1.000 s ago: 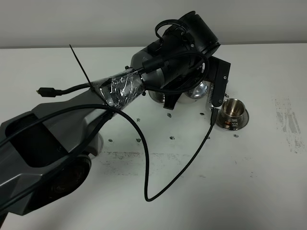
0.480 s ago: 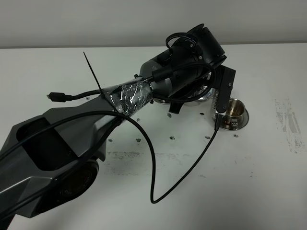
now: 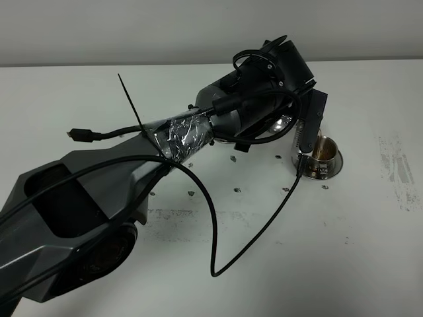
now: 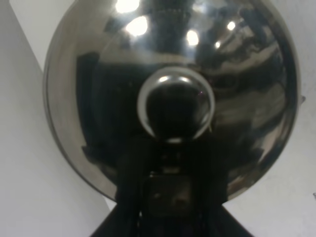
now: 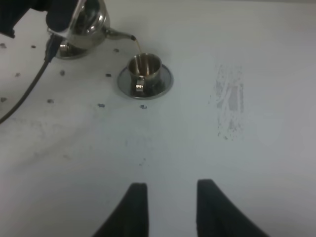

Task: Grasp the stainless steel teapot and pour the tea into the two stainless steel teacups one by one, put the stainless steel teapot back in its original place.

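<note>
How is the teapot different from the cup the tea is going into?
The teapot is bigger and round-bodied with a thin spout; the cup is small and straight-sided. The teapot is tipped over and pouring; the cup stands upright on its saucer. The teapot has its lid on; the cup is open on top, catching the tea. Both are shiny steel.

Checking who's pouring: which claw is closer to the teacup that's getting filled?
Left. The left claw holds the teapot right beside the teacup. The right claw hangs far off, with the teacup well ahead of it.
</note>
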